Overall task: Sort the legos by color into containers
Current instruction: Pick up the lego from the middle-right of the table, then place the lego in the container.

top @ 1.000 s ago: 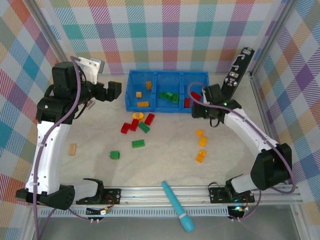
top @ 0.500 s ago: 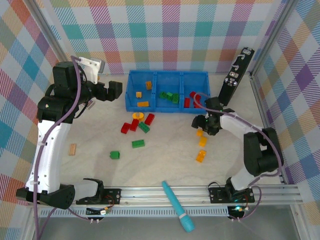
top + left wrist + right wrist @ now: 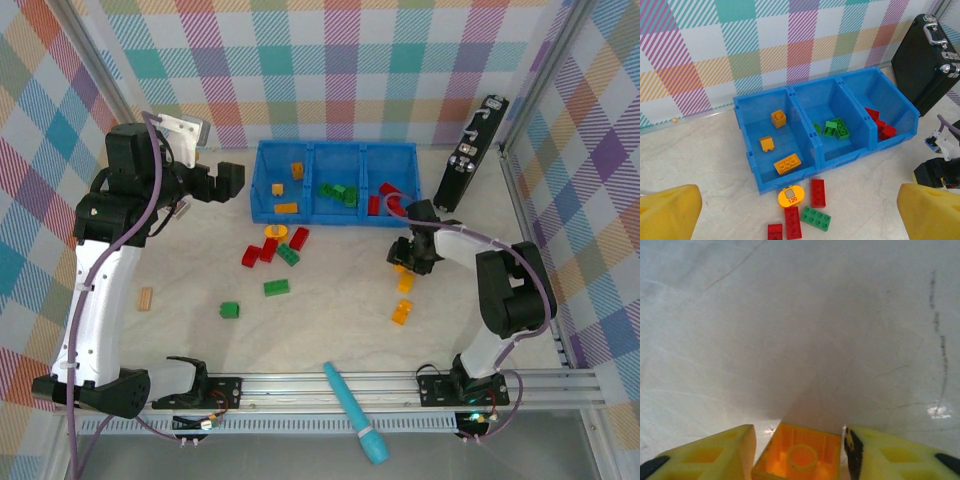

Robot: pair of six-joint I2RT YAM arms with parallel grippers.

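The blue tray point(image 3: 335, 149) point(image 3: 761, 94) holds orange bricks point(image 3: 787, 165) in its left compartment, green ones point(image 3: 836, 128) in the middle and red ones point(image 3: 880, 125) on the right. In front of it lie red bricks point(image 3: 270, 248), a green brick point(image 3: 288, 254) and a round yellow piece point(image 3: 790, 196). Two green bricks point(image 3: 276, 288) sit lower left, two orange bricks point(image 3: 405, 284) at right. My right gripper point(image 3: 404, 258) point(image 3: 799, 434) is down on the table, closing on an orange brick point(image 3: 801, 457) lying hollow side up. My left gripper point(image 3: 226, 182) point(image 3: 798, 212) hangs open, left of the tray.
A tan wooden block point(image 3: 146, 298) lies at the left. A teal pen-like tool point(image 3: 355, 410) rests by the front rail. A black upright device point(image 3: 468, 150) point(image 3: 927, 60) leans at the tray's right end. Checked walls close in the table.
My right gripper has swung from the tray's right compartment down onto the table and settled around the orange brick. The left arm has stayed still.
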